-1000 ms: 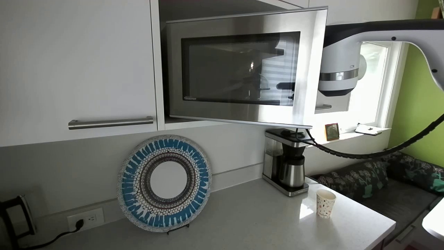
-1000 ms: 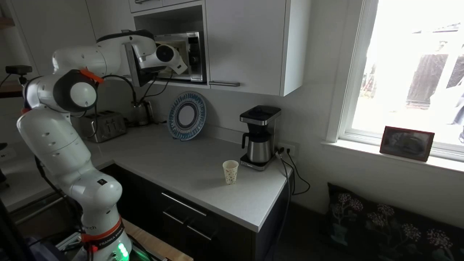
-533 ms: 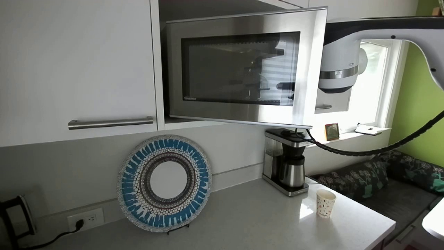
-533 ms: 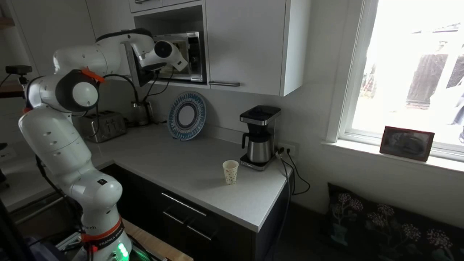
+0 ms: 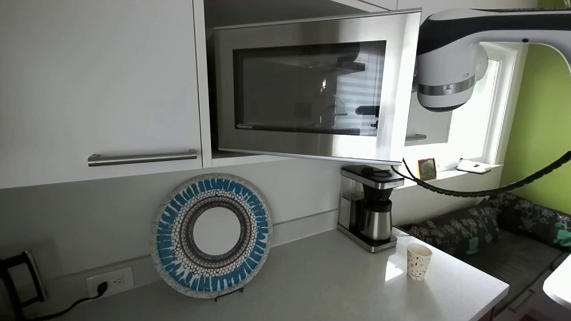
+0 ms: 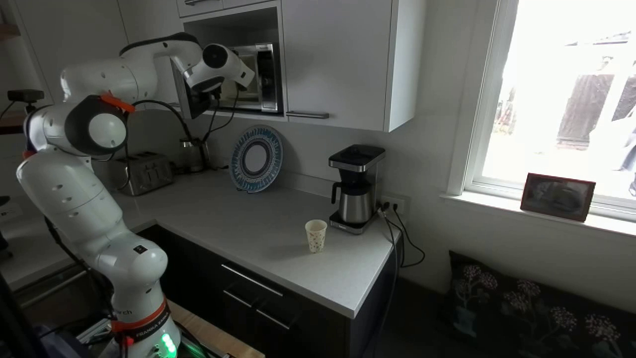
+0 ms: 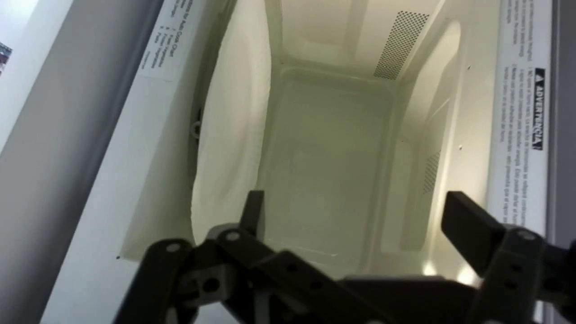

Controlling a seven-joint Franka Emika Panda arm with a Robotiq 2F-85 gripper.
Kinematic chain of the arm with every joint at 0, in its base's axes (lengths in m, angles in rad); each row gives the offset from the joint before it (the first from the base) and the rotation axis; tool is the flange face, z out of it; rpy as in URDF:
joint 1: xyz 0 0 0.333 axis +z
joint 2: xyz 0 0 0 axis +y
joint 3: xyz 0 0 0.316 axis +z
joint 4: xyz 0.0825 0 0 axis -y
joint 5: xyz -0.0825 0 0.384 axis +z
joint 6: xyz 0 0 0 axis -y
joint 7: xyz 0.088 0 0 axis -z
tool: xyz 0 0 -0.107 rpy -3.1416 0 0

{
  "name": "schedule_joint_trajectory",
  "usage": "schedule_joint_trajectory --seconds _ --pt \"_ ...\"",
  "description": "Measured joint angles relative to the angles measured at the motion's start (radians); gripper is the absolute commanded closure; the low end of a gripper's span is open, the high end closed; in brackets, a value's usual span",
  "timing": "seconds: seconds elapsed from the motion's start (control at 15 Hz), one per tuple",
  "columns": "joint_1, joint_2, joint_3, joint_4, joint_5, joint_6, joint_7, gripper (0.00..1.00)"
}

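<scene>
In the wrist view my gripper stands wide open, with nothing between its fingers. Past it lies the pale inside of the microwave, turned sideways in the picture. A white shallow dish rests along the cavity's floor, on the left of that view. The left finger overlaps the dish's near edge there; whether they touch I cannot tell. The microwave door is swung out and hides the gripper in an exterior view. In an exterior view the arm's wrist is in front of the microwave.
On the counter below are a paper cup, a coffee maker, a round blue decorated plate and a toaster. A cabinet adjoins the microwave's niche. A cable hangs from the arm.
The gripper has opened. The arm's wrist has risen and drawn back from the microwave a little, mostly in the last half second. The door and the things on the counter stay where they were.
</scene>
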Motion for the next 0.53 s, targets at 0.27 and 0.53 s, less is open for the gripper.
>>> schedule_joint_trajectory --seconds 0.27,0.53 --pt "-0.002 -0.041 -0.013 -0.014 -0.007 0.0 -0.2 0.0" --pt "-0.002 -0.108 -0.039 -0.063 -0.008 0.0 -0.419 0.0"
